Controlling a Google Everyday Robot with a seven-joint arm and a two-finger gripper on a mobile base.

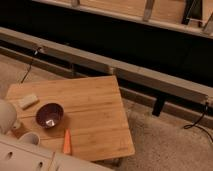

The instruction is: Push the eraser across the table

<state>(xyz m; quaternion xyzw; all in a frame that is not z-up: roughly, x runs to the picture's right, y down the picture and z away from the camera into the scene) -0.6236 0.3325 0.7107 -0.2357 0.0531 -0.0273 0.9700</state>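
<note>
the honey-coloured wooden worktop [92,107] sits low before a long grey rail [125,70]. near its left edge lies a pale eraser [28,101], flat and apart from a dark purple bowl [49,115] just right of it and nearer the camera. an orange carrot [67,141] lies near the front edge. the white arm [22,152] fills the lower left corner; the hand is hidden, shut.
</note>
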